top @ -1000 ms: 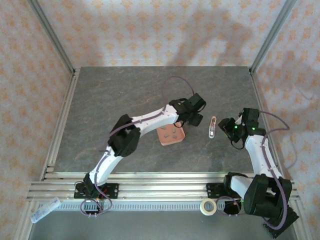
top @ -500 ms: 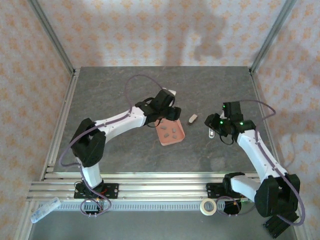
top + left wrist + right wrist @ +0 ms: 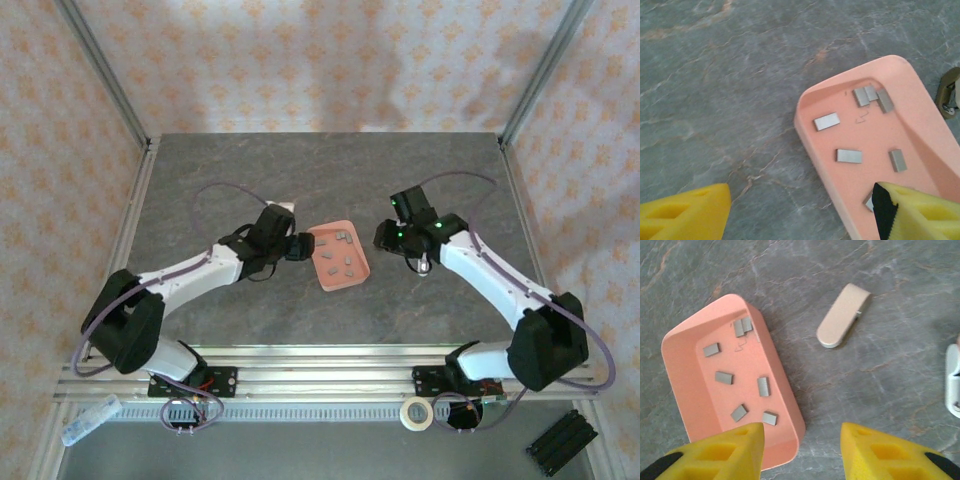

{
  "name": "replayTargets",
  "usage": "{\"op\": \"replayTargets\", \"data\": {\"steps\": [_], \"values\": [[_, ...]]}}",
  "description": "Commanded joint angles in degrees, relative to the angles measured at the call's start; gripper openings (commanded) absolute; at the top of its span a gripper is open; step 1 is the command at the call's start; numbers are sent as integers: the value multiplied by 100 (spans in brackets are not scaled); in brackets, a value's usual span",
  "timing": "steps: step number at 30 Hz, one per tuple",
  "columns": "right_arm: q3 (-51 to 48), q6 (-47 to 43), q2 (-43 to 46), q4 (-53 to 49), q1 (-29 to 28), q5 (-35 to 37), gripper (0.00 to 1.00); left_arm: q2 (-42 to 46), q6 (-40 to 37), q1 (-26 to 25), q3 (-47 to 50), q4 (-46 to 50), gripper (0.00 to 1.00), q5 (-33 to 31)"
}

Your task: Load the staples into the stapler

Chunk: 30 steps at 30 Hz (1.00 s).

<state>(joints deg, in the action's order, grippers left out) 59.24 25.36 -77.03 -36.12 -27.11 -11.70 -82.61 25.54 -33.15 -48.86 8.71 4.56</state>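
Observation:
Several small grey staples lie loose in the salmon-pink tray at mid-table. My left gripper is open at the tray's left side. One finger is over the bare table and the other over the tray's corner, with nothing held. My right gripper is open just right of the tray, holding nothing. A white end of the stapler shows at the right edge of the right wrist view. In the top view the stapler lies on the table, partly under the right wrist.
A plain cream stubby piece lies on the grey table between tray and stapler. A tape roll, a clear plastic piece and a black block sit at the near rail. Metal frame posts border the table.
The left gripper has swung from the tray's far right side to its left side and opened wider. The right gripper has moved left, from beside the stapler towards the tray.

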Motion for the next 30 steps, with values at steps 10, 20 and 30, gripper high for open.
{"op": "replayTargets", "data": {"steps": [10, 20, 30], "values": [[1271, -1408, -1514, 87, -442, -183, 45, 1293, 1172, 391, 1626, -1105, 78, -122], [2108, -2995, -2858, 106, -841, -333, 50, 1376, 1418, 735, 1977, -1032, 79, -533], [2390, -4450, -3515, -17, -985, -774, 51, 1256, 1374, 1010, 1968, -850, 78, -535]]}}
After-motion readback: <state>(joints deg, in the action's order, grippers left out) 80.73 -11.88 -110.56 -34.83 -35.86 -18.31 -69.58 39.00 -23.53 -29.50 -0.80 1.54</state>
